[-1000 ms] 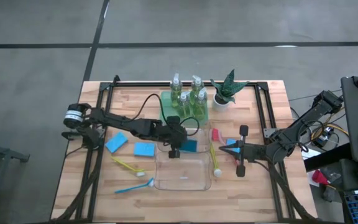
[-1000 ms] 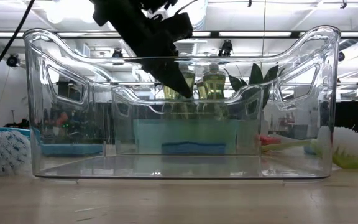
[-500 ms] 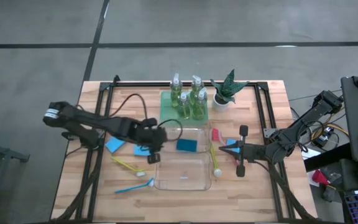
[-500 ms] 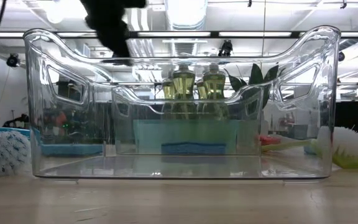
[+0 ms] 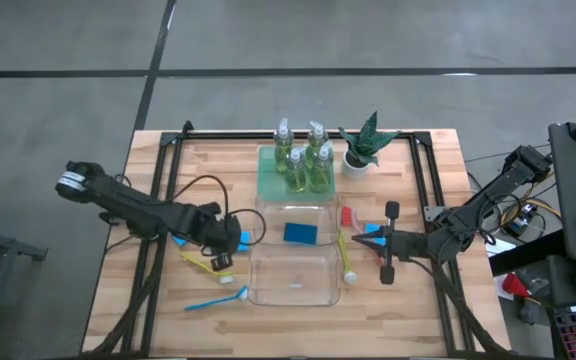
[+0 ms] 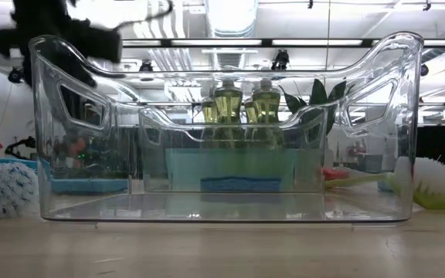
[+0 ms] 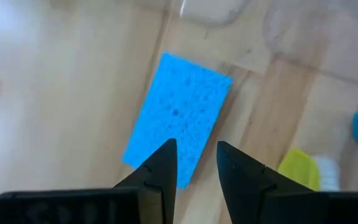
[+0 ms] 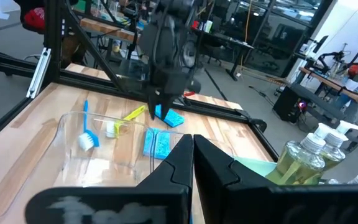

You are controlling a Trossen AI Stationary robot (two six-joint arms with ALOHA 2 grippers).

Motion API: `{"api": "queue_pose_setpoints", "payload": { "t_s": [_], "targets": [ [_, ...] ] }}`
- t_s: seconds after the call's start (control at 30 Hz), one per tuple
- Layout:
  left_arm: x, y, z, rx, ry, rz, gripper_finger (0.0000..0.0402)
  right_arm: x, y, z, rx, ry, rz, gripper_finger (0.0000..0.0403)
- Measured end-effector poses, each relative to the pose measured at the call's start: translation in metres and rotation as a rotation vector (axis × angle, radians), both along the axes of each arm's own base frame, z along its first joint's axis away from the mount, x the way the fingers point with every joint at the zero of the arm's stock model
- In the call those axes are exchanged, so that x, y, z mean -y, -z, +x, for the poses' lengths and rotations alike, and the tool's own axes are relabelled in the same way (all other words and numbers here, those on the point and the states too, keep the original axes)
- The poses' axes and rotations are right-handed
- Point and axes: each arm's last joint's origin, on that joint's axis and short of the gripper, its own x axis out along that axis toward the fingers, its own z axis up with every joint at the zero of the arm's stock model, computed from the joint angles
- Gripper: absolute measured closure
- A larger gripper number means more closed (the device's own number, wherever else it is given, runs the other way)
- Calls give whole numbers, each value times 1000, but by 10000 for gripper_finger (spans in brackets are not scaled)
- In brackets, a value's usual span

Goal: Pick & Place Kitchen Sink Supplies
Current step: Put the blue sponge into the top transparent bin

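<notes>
Left gripper (image 7: 194, 163) over a blue sponge (image 7: 179, 118) lying flat on the tabletop (image 5: 148, 300), left of the bins; fingers part open, holding nothing. Another sponge (image 5: 300, 233) sits in the far bin (image 5: 293, 207). Right gripper (image 5: 381, 238) closed, empty, parked right of the bins.

I look for words and numbers, but I cannot read any. The pump bottles (image 5: 302, 158) show no label I can make out, and the clear bins (image 6: 222, 127) are plain.
</notes>
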Motion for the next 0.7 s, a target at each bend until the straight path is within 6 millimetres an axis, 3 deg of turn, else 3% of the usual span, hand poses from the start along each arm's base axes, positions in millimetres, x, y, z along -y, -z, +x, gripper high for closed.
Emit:
{"api": "queue_pose_setpoints", "payload": {
  "t_s": [0.23, 0.7],
  "targets": [
    [1, 40, -4, 30, -4, -91, 296, 0, -2, 0, 12, -1, -6, 394],
    [-2, 64, -15, 25, -18, -76, 296, 0, -2, 0, 12, -1, -7, 394]
  ]
}}
